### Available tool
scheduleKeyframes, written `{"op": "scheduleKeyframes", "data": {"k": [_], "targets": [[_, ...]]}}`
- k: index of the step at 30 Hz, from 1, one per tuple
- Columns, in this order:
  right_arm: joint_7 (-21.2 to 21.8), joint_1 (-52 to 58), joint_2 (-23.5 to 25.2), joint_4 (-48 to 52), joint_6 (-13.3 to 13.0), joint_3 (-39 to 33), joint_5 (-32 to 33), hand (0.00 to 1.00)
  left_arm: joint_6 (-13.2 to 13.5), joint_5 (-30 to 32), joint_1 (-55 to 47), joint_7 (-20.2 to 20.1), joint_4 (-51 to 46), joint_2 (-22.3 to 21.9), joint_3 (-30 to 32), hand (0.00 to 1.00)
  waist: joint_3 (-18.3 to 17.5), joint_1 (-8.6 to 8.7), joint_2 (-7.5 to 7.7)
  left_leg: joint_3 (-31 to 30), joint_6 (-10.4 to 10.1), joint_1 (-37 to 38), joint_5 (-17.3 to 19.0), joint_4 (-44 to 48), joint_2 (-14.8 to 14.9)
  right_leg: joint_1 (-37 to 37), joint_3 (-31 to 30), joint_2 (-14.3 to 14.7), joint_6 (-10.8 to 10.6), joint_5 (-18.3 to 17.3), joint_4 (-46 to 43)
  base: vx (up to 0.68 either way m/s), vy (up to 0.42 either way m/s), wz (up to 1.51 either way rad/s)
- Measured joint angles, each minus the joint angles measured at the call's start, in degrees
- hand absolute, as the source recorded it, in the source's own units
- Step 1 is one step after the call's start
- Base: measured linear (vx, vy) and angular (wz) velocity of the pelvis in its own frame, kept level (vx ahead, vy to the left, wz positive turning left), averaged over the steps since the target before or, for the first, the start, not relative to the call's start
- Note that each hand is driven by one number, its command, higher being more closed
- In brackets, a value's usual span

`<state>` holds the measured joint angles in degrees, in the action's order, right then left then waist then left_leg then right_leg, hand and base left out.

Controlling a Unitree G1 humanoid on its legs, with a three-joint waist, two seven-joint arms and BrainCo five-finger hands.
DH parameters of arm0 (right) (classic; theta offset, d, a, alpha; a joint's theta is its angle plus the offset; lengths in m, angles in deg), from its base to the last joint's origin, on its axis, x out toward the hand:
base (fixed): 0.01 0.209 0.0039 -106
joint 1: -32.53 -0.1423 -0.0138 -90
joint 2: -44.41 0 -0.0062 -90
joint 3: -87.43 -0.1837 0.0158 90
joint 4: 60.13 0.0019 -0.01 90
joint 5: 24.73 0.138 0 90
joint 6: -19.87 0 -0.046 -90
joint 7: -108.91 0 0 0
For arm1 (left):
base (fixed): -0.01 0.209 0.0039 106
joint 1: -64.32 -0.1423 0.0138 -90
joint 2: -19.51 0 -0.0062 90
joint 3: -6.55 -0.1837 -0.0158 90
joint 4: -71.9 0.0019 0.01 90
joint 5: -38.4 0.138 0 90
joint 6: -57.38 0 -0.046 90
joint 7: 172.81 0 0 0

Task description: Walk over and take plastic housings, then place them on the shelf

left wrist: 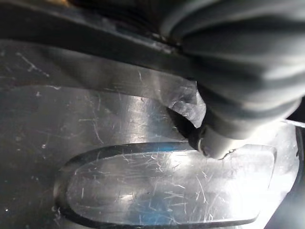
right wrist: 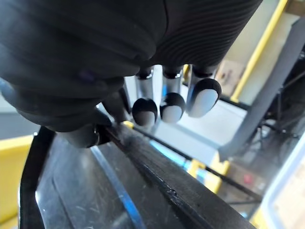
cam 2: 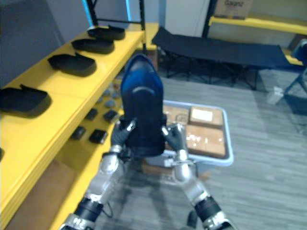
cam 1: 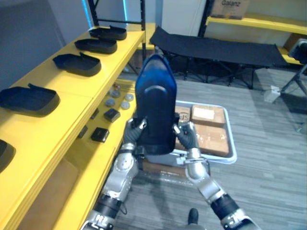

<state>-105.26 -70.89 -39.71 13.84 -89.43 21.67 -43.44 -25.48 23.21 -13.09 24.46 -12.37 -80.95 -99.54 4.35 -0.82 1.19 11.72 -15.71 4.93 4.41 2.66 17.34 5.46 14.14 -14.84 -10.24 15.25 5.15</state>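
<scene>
Nearest of all, the left hand [cam 1: 133,133] and the right hand [cam 1: 184,136] hold a dark blue plastic housing [cam 1: 156,103], a long glossy shell with a tapered tip, raised between them with its tip pointing up and away. It hangs above the grey plank floor [cam 1: 268,143], just beside the yellow shelf [cam 1: 62,86] and not resting on it. The left hand grips the shell's lower left edge; its own wrist view shows the thumb [left wrist: 217,143] pressed flat on the scratched face, the fingers hidden behind the shell. The right hand clamps the lower right edge, thumb set on the rim while its dark-tipped fingers [right wrist: 171,107] reach nearly straight and close together past that rim. On the shelf's top board, other black plastic housings [cam 1: 29,99] lie in a row running away from the robot, spaced apart. The lower yellow ledge carries small black blocks [cam 1: 100,134] and grey round discs [cam 1: 115,98]. Behind the held shell sits a pale grey tray [cam 1: 230,139] holding brown cardboard boxes [cam 1: 208,127]. Farther off stands a black folding cot [cam 1: 220,50].
</scene>
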Motion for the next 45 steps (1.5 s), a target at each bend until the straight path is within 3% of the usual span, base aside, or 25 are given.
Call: {"op": "scheduleKeyframes", "data": {"k": [1,2,8,18,21,25,30,33,37,41,45], "targets": [[-0.05,0.17,-0.04,0.41,-0.91,0.03,-0.04,1.00,0.46,0.66,-0.60,-0.02,-1.33,0.33,0.07,1.00,-0.03,0.02,-0.07,0.11,0.00,0.00,0.07,0.09,-0.01,0.06,-0.02,0.03,0.00,0.00,-0.17,0.01,0.008,-0.04],[-0.17,0.70,-0.02,1.25,-1.28,0.04,-0.06,0.00,0.55,1.53,-1.15,-0.03,-2.19,0.32,0.14,1.00,-0.10,0.00,-0.17,0.21,0.04,-0.05,0.18,0.17,0.00,0.18,-0.07,0.03,-0.01,0.01,-0.44,0.02,0.010,-0.05],[0.39,4.16,-0.37,4.10,-5.14,0.38,-0.07,0.00,0.34,2.66,-5.30,-1.59,-3.67,-0.03,1.32,1.00,-1.33,-0.02,-2.10,0.88,0.20,-0.94,1.94,2.26,0.02,0.43,-0.23,-0.03,-0.13,0.13,-0.50,0.02,0.021,-0.07],[0.86,4.29,-0.38,8.28,-8.59,0.01,1.21,0.00,0.21,2.24,-6.96,-2.78,-3.68,0.19,2.64,1.00,-1.38,-0.23,-2.24,0.58,0.25,-1.95,3.04,3.95,0.06,0.55,-0.18,-0.15,-0.23,0.20,-0.51,0.00,0.000,0.00],[5.46,4.21,-1.12,14.04,-9.63,-0.83,6.96,0.00,-0.23,6.11,-8.48,-1.48,-4.18,-0.33,5.33,1.00,-1.38,-0.25,-2.25,0.55,0.23,-1.95,3.05,3.95,0.06,0.49,-0.13,-0.15,-0.29,0.27,-0.52,0.00,0.000,0.00],[13.19,4.11,-2.23,21.76,-9.60,-4.30,15.84,0.00,-0.56,11.90,-10.37,1.00,-6.93,-0.27,9.75,1.00,-1.38,-0.43,-2.25,0.44,0.23,-1.87,3.09,4.01,0.06,0.27,-0.09,-0.15,-0.48,0.40,-0.52,0.00,0.000,0.00],[27.11,5.32,-3.54,29.67,-9.51,-12.41,36.74,0.00,-0.46,16.37,-12.66,5.43,-12.47,-0.47,15.26,1.00,-1.37,-0.77,-2.25,0.47,0.23,-1.59,3.15,4.06,0.08,0.04,-0.16,-0.14,-0.49,0.38,-0.52,0.00,0.000,0.00],[33.28,8.23,-3.11,33.85,-9.51,-17.73,45.70,0.00,-0.09,18.14,-12.68,7.90,-12.90,-1.41,17.69,1.00,-1.35,-0.35,-2.27,1.32,0.17,-0.86,3.51,4.03,0.09,0.04,-0.66,-0.08,-0.52,0.25,-0.51,-0.01,-0.005,-0.12],[34.00,10.91,-1.15,35.62,-9.59,-24.91,47.67,0.00,0.26,18.51,-12.67,10.55,-13.00,-1.78,20.17,1.00,-1.33,0.76,-2.30,2.11,0.15,-0.79,3.53,3.90,0.09,0.75,-1.24,0.05,-0.48,-0.04,-0.51,0.00,-0.009,-0.10],[31.26,15.16,2.77,31.73,-9.32,-34.19,48.18,0.00,1.87,17.85,-12.92,11.86,-13.71,-4.47,25.23,1.00,-1.27,1.37,-2.57,3.39,0.06,0.11,3.87,3.84,0.10,0.93,-2.31,0.21,-0.57,0.08,-0.52,0.03,0.001,-0.13],[30.72,20.66,6.31,25.71,-4.14,-35.96,47.15,0.00,5.06,14.29,-17.07,10.65,-19.46,-6.53,26.69,1.00,-1.17,1.45,-2.69,4.41,0.05,0.90,4.28,3.83,0.11,0.86,-3.07,0.32,-0.57,0.08,-0.52,0.03,0.016,-0.08]]}}
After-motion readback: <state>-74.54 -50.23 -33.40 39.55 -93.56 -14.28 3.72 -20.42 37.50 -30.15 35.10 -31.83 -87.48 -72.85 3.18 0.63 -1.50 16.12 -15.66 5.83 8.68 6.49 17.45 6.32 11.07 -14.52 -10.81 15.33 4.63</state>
